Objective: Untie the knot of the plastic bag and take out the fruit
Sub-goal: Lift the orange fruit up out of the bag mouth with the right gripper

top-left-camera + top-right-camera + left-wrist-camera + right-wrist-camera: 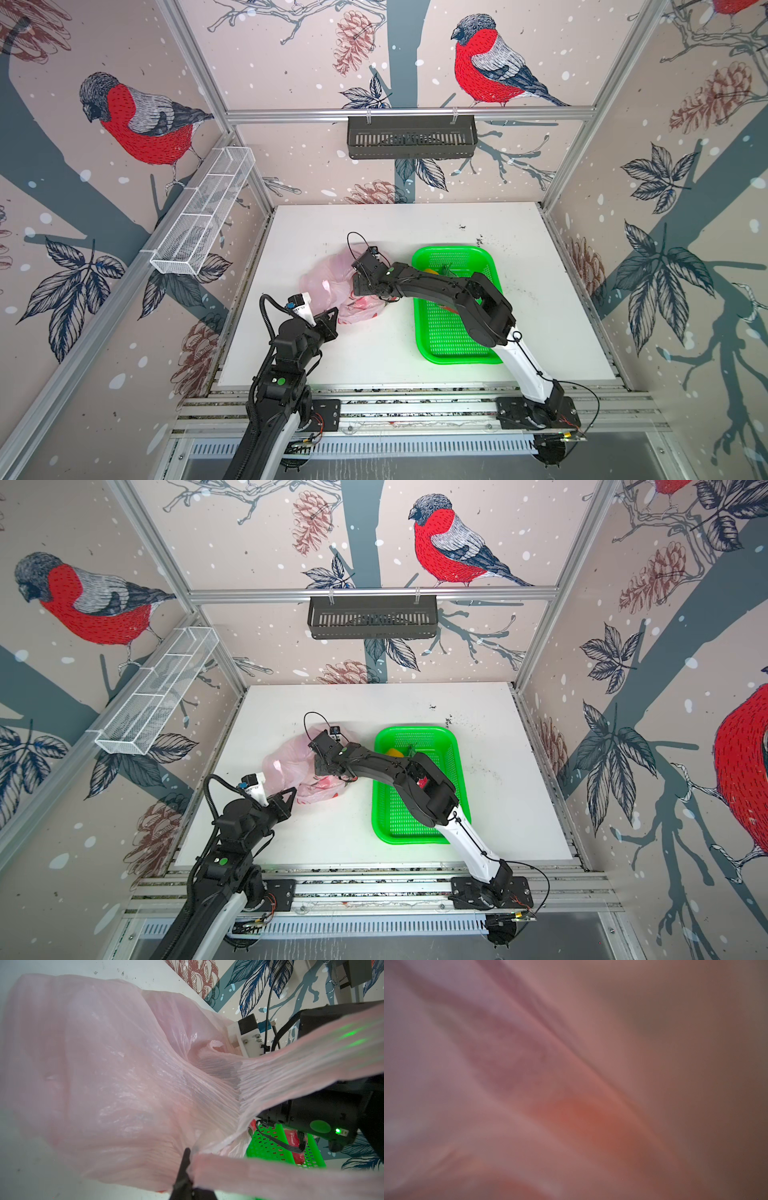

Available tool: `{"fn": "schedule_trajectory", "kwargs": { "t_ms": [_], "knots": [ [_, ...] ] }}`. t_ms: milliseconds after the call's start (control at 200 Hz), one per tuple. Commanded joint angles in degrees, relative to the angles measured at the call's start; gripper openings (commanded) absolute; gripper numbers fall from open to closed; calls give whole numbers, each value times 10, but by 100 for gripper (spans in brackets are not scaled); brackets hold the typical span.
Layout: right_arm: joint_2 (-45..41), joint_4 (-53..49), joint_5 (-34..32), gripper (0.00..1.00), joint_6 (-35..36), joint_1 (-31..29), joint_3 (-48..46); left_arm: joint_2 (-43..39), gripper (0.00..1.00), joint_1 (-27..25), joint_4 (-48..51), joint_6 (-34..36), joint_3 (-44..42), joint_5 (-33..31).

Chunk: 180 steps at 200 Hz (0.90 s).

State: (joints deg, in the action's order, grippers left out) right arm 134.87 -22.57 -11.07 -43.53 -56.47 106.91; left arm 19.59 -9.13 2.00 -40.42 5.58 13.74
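The pale pink plastic bag (328, 282) (286, 762) lies crumpled left of the middle of the white table. My left gripper (332, 316) (292, 794) is shut on the bag's near edge; in the left wrist view it (190, 1154) pinches a stretched handle strip (270, 1176). My right gripper (362, 286) (322, 764) reaches into the bag's mouth, its fingers hidden by plastic. The right wrist view shows only blurred pink film with an orange-red blur (581, 1118). A yellow fruit (431, 271) and a red dragon fruit (423, 782) lie in the basket. The knot is out of view.
A bright green perforated basket (453, 340) (268, 1147) stands right of the bag, with my right arm (469, 295) stretched over it. A black rack (411, 137) hangs on the back wall and a white mesh rack (203, 208) on the left wall.
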Motion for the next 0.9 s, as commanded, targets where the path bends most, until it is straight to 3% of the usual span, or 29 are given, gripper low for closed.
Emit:
{"fn": "schedule_trajectory", "kwargs": {
  "t_ms": [0, 646, 896],
  "knots": [
    [0, -1, 2, 92, -2, 0, 8, 0, 0, 0, -18, 3, 1, 5],
    [25, -15, -5, 94, -9, -8, 57, -1, 0, 0, -29, 7, 2, 11],
    [34, -17, -12, 87, -14, -7, 72, -4, 0, 0, -29, 6, 1, 9]
  ]
}}
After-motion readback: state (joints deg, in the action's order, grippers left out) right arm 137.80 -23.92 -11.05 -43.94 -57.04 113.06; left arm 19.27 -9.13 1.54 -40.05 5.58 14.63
